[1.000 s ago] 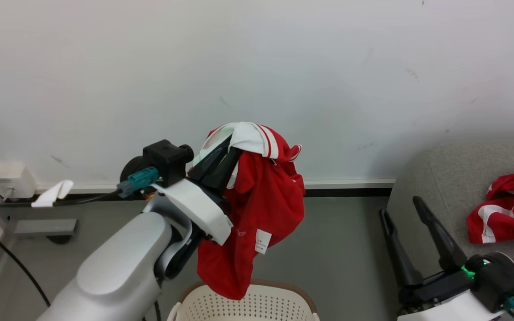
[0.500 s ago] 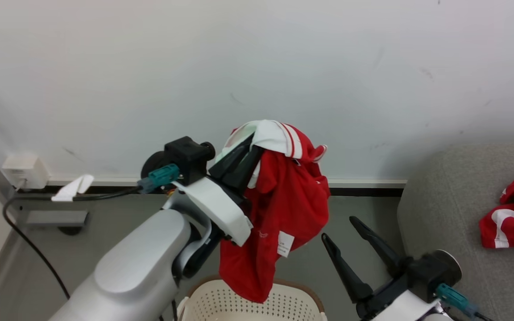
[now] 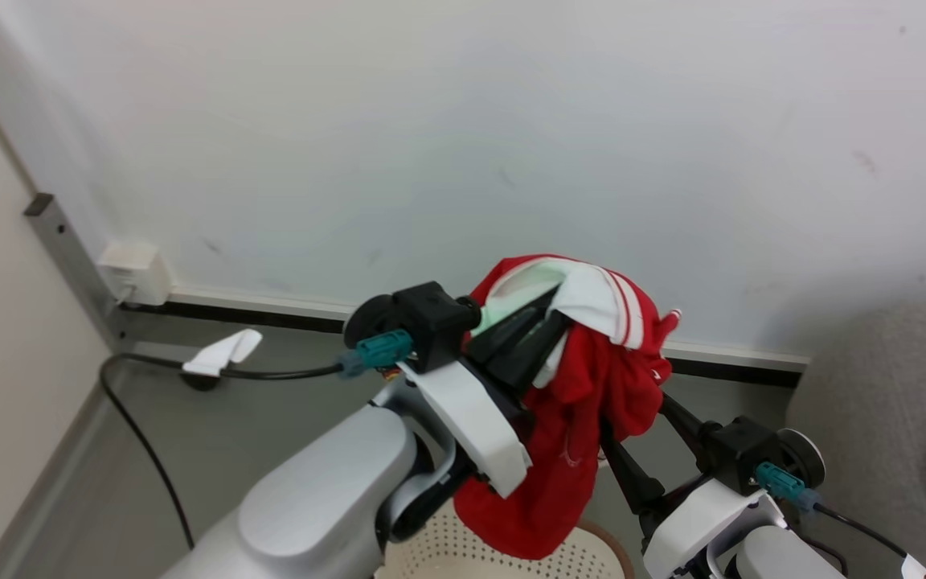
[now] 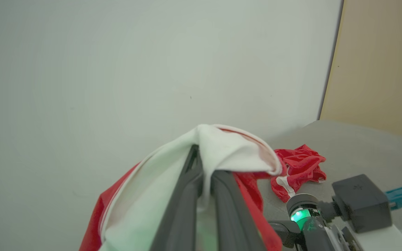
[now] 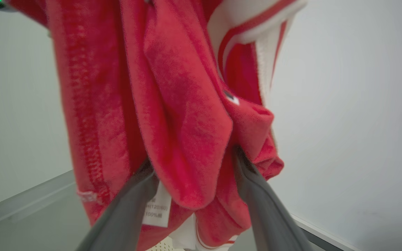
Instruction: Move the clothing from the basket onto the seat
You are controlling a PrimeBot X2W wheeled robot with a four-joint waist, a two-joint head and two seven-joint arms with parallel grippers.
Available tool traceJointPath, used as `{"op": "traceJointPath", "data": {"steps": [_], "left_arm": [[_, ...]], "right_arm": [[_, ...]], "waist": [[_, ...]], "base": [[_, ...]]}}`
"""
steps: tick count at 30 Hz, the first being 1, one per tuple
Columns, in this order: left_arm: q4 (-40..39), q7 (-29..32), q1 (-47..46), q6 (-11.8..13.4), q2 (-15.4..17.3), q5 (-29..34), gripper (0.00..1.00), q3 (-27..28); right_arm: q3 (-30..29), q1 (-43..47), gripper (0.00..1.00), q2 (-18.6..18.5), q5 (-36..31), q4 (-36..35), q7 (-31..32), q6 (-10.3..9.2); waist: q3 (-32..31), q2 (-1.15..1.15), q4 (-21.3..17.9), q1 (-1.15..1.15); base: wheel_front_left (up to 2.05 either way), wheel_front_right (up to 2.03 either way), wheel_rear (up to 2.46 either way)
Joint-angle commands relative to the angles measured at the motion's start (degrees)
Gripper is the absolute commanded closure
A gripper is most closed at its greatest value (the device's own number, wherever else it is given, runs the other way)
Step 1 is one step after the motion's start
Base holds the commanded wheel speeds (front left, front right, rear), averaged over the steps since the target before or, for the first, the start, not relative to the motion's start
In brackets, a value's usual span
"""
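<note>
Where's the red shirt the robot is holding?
Middle of the head view: the red shirt hangs from the shut left gripper, above the basket, inside the open right gripper.

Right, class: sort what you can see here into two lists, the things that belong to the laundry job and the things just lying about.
Belongs to the job:
red garment held in the left gripper
second red garment on the seat
basket

Just lying about:
black cable
white wall box
</note>
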Motion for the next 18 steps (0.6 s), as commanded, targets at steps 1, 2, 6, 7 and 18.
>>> {"op": "traceJointPath", "data": {"steps": [1,2,6,7,18], "left_arm": [[-0.65,0.33,0.60,-0.39,-0.46,0.19,1.00,-0.48],[-0.86,0.55,0.82,-0.69,-0.77,-0.09,1.00,-0.87],[-1.84,1.73,1.27,-1.64,-1.82,-0.77,1.00,-2.59],[-2.06,1.88,1.46,-1.87,-2.14,-0.91,1.00,-2.97],[-2.75,3.56,2.23,-2.27,-2.43,-1.63,1.00,-5.08]], "right_arm": [[-0.34,-0.71,0.00,0.47,0.07,1.02,0.03,-0.13],[-0.59,-0.87,0.00,0.53,0.07,1.59,0.03,-0.13],[-0.97,-1.56,0.00,0.64,0.53,3.19,0.03,-0.13],[-0.99,-1.85,0.00,0.73,0.59,3.48,0.02,-0.13],[-1.31,-3.03,1.00,1.18,0.96,3.69,0.01,-0.13]], "waist": [[-0.47,0.00,2.21,0.00],[-0.54,0.00,2.99,0.00],[-0.74,0.00,6.05,0.00],[-0.79,0.00,6.72,0.00],[-1.01,0.00,10.50,0.00]], "base": [[0.00,0.00,0.00],[0.00,0.00,0.00],[0.00,0.00,0.00],[0.00,0.00,0.00],[0.00,0.00,0.00]]}}
